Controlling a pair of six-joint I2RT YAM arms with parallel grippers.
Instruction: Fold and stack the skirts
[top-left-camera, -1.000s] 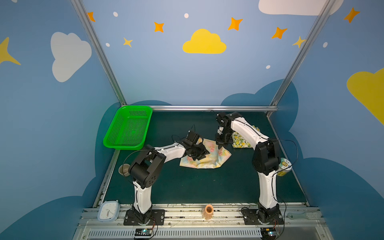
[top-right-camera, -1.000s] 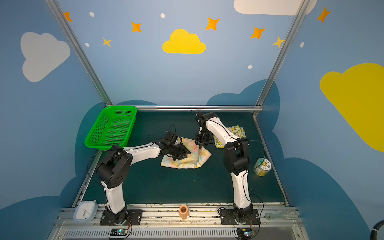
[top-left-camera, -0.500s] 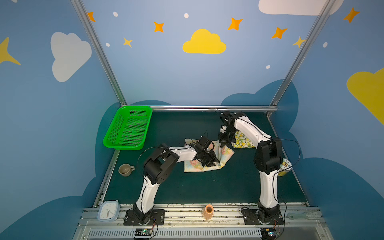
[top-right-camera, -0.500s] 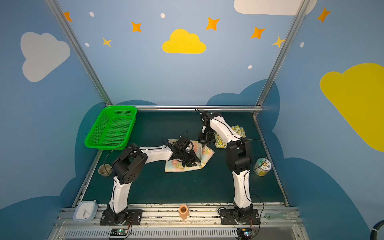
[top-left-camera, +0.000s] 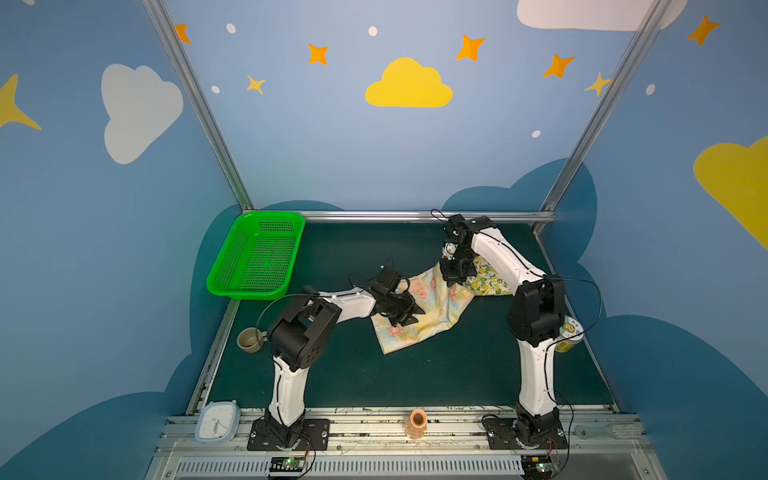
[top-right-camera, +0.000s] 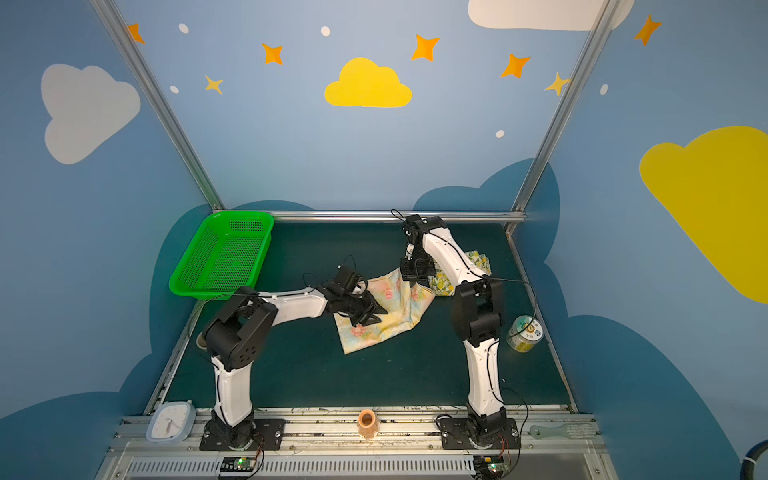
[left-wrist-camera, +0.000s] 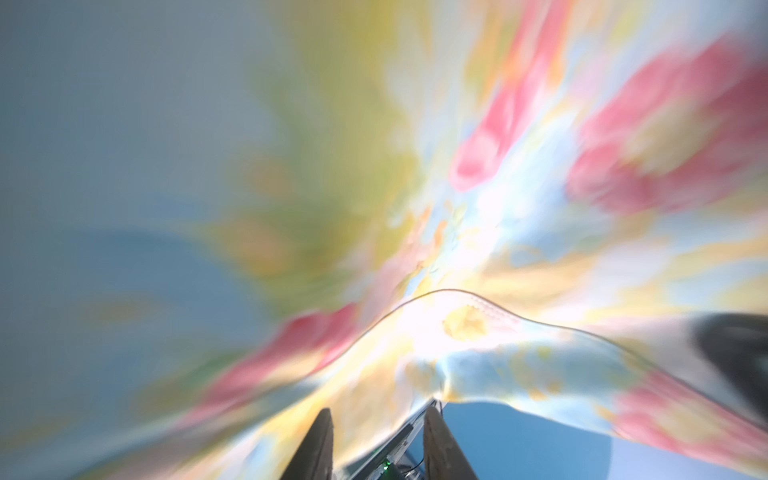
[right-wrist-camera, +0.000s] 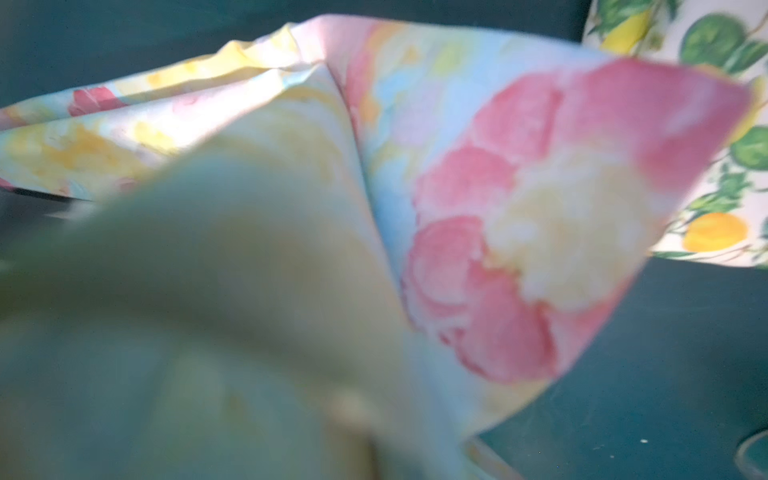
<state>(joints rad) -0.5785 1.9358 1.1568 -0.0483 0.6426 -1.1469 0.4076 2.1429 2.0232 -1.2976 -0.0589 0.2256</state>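
- The floral skirt (top-left-camera: 432, 309), thin pale-yellow cloth with pink flowers and blue-green blotches, is mid-table on the dark green mat (top-left-camera: 415, 374). The near end lies flat and partly doubled over, and the far right corner is pulled up off the mat.
- The right gripper (top-left-camera: 454, 281) points down and is clamped tight on that raised corner. In the right wrist view the cloth fills nearly everything, so the fingers themselves are hidden behind it.
- The left gripper (top-left-camera: 409, 318) sits low over the left side of the floral skirt. In the left wrist view two dark fingers (left-wrist-camera: 322, 444) stand apart with a hem draped across their tips, and the rest is blur. Honestly can't tell if it's pinching the cloth or just under it.
- The lemon skirt (top-left-camera: 488, 282), cream cloth with yellow lemons and green leaves, lies folded flat at the far right, right up against the lifted corner. The right arm hides part of it.
- The green perforated plastic basket (top-left-camera: 232, 253) is in the far-left corner, well apart from both skirts.
- Edge stuff: a small brown cup (top-left-camera: 248, 340) sits by the left arm and a round tin can (top-right-camera: 524, 332) beside the right arm. A pale blue clock (top-left-camera: 217, 424) and a little orange vase (top-left-camera: 417, 423) are on the front rail.
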